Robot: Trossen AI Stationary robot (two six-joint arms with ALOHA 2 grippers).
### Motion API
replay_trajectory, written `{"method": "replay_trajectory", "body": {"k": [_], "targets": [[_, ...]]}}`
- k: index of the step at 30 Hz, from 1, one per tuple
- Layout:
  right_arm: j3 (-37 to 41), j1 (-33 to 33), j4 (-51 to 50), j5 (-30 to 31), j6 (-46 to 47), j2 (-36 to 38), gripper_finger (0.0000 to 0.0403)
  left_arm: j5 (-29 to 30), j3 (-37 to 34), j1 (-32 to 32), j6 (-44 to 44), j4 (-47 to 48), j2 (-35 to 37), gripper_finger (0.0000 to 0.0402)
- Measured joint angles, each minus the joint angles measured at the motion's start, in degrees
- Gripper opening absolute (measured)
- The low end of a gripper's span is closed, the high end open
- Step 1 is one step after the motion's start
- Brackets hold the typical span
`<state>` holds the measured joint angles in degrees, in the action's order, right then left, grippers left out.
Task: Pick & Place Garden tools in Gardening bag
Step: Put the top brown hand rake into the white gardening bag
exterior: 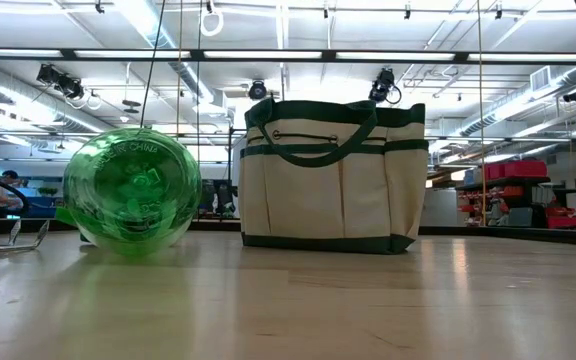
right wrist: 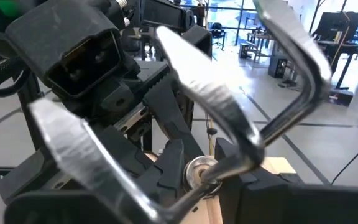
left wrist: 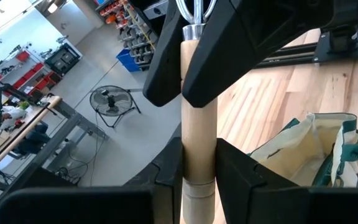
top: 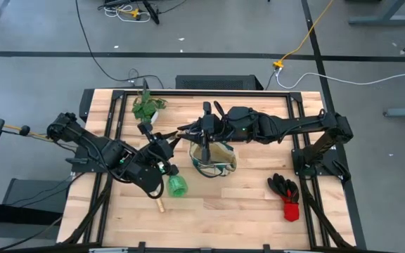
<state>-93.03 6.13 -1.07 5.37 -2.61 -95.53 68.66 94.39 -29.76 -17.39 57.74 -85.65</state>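
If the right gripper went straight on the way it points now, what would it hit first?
Probably the left gripper. The right gripper faces it along the rake, with both sets of jaws shut on the wooden handle. The gap between them is hard to judge.

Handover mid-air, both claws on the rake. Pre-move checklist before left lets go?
1. Left claw closed on hand rake at the wooden handle: ok.
2. Right claw closed at the metal collar: ok.
3. Gardening bag upright, mouth open: ok.
4. Rake above the bag mouth: cannot tell.
5. Green bottle apart from the bag: ok.
6. Gloves bagged: not ok, on the table.
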Motion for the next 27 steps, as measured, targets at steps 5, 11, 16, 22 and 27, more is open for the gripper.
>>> {"method": "replay_trajectory", "body": {"k": [5,11,16,22,27], "targets": [[0.0,0.0,-0.1,0.1,0.1,0.0,0.0054,-0.1,0.0,0.1,0.1,0.0,0.0,0.0082],[0.0,0.0,-0.4,0.2,0.1,0.0,0.0054,0.1,0.0,0.1,0.7,0.8,0.0,0.0087],[-0.1,0.0,-1.2,0.1,0.2,0.0,0.0054,0.1,0.0,0.1,0.7,1.4,-0.1,0.0089],[-0.1,0.0,-1.5,1.3,0.4,0.0,0.0054,-0.3,0.0,0.0,0.7,1.9,-0.1,0.0091],[-0.1,0.0,-2.1,1.5,0.5,0.0,0.0054,-0.9,0.0,0.0,1.2,2.8,-0.1,0.0091]]}}
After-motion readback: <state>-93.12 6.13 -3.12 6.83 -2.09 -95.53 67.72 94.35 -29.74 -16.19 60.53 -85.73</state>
